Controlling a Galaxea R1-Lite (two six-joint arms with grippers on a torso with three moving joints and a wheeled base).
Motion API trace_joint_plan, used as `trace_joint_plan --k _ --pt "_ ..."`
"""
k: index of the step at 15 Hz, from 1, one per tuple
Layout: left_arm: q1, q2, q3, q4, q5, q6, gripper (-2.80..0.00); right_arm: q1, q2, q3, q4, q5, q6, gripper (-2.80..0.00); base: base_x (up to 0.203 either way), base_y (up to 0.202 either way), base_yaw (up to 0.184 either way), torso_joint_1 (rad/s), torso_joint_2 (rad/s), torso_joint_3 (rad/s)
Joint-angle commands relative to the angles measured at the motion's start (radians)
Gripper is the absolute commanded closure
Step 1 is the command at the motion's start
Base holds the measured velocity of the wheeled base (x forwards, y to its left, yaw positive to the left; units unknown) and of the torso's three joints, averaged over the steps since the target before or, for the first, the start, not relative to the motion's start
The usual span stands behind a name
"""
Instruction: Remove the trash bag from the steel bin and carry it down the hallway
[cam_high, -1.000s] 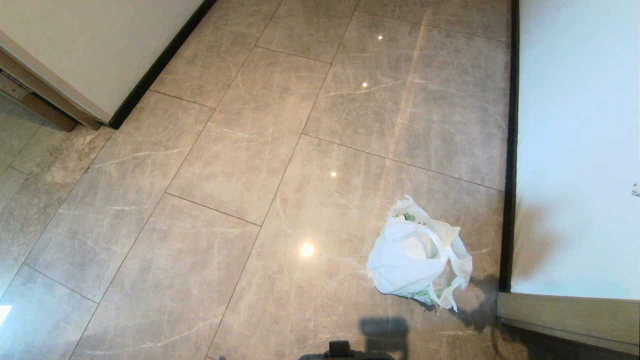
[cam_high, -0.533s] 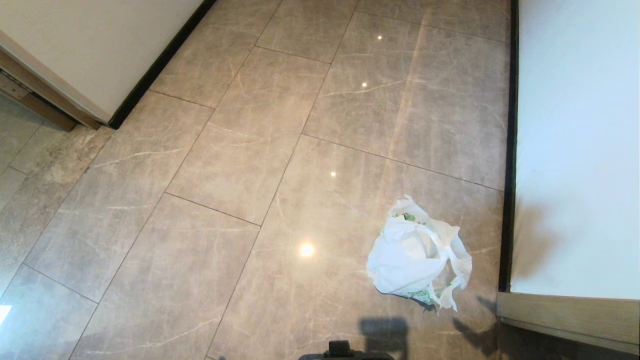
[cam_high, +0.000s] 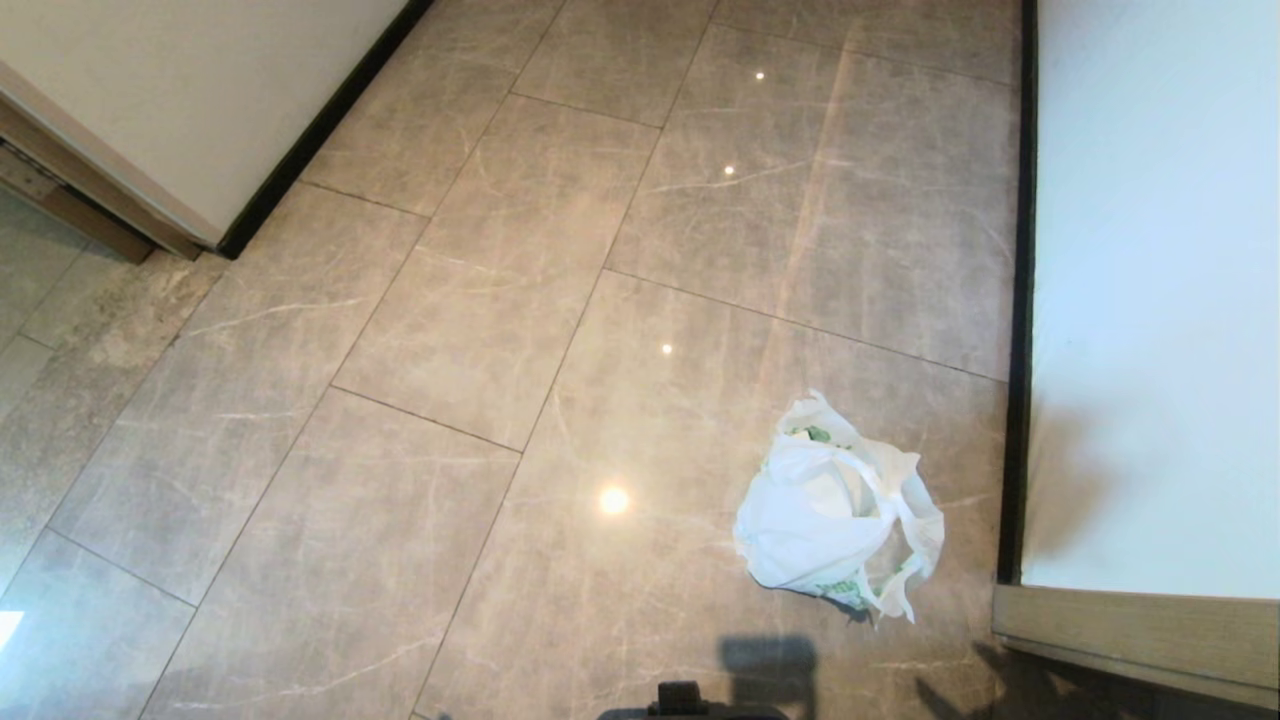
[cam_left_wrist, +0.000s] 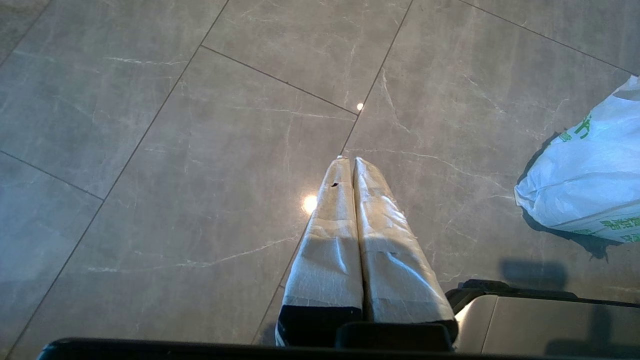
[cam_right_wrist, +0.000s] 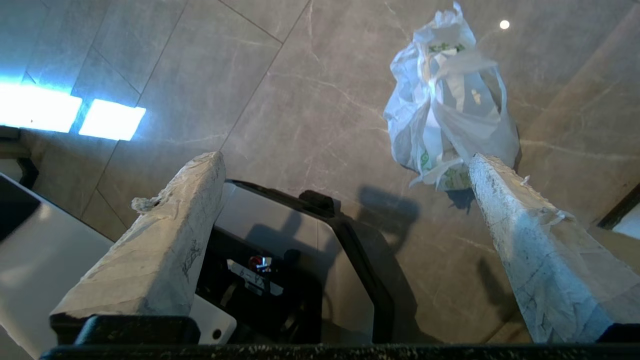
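Trash bag (cam_high: 835, 515) slumped on hallway tiles (cam_high: 480, 330), unheld; right gripper (cam_right_wrist: 345, 165) spread wide above, its shadow moving away from bag; left gripper (cam_left_wrist: 354, 172) pressed together; carry apparently finished.

trash bag (cam_high: 835, 510) on hallway floor (cam_high: 480, 360), just left of right wall (cam_high: 1150, 300); door frame (cam_high: 1130, 625) beside it.

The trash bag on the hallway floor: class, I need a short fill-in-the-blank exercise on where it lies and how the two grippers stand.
1. The trash bag lies on the ____.
2. The right gripper has its jaws ____.
3. The left gripper has its jaws ____.
4. The bag's printed lettering is ____ in colour.

Missing words: floor; open; shut; green
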Motion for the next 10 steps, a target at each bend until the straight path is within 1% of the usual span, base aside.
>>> trace_joint_plan --k 1,5,7,9,10 --pt "0.000 0.000 0.000 -0.001 0.000 -0.001 0.00 -0.008 -0.067 0.054 0.002 0.003 -0.005 -2.80 0.000 0.000 0.000 0.000 0.00 0.000" --pt "0.000 0.000 0.000 -0.001 0.000 -0.001 0.00 -0.011 -0.168 0.172 0.002 -0.001 -0.008 -2.80 0.000 0.000 0.000 0.000 0.00 0.000" --pt "0.000 0.000 0.000 -0.001 0.000 -0.001 0.00 -0.027 -0.240 0.258 -0.008 -0.018 -0.013 -2.80 0.000 0.000 0.000 0.000 0.00 0.000" --pt "0.000 0.000 0.000 -0.001 0.000 -0.001 0.00 -0.033 -0.254 0.350 -0.083 -0.136 -0.019 -2.80 0.000 0.000 0.000 0.000 0.00 0.000" --pt "0.000 0.000 0.000 -0.001 0.000 -0.001 0.00 -0.033 -0.265 0.407 -0.152 -0.175 -0.023 -2.80 0.000 0.000 0.000 0.000 0.00 0.000"
